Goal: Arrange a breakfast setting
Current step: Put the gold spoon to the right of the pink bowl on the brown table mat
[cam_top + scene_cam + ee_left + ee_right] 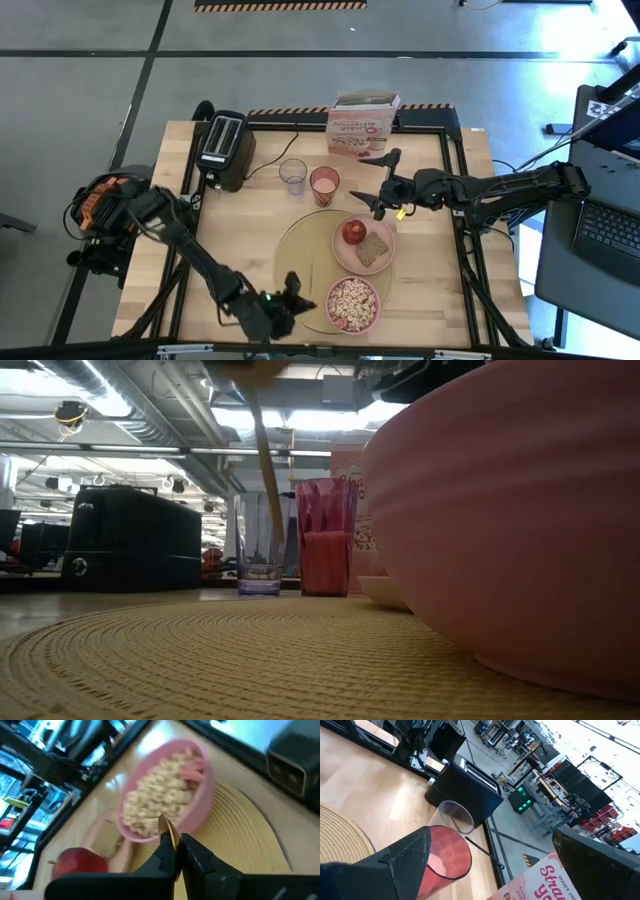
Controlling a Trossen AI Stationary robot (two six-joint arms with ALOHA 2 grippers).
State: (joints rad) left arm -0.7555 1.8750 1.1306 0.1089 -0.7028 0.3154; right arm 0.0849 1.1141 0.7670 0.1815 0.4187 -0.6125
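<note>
A round tan placemat (pixel 300 250) lies at the table's near middle. On it stand a pale pink plate (pixel 385 232) with a red apple (pixel 352 232) and a toast slice (pixel 373 251), and a deeper-pink bowl (pixel 352 304) full of cereal. My left gripper (pixel 298 292) hovers over the mat just left of the bowl, shut on the gold spoon (pixel 166 829). The bowl (pixel 165 795) and the apple (pixel 80 862) lie ahead of it. My right gripper (pixel 383 186) is open and empty above the table beyond the plate, near a pink cup (pixel 447 855). My left gripper pinches the gold spoon between its two fingers (pixel 195 852); a short gold end (pixel 165 826) sticks out past the fingertips. In the low view the spoon's shaft (pixel 266 470) hangs slanting down below the gripper, over the placemat (pixel 250 660).
A black toaster (pixel 225 148) stands at the far left, a pink-and-white cereal box (pixel 362 125) at the far edge. A clear glass (pixel 292 175) and the pink cup (pixel 324 185) stand between them and the mat. Bare wood lies left of the mat.
</note>
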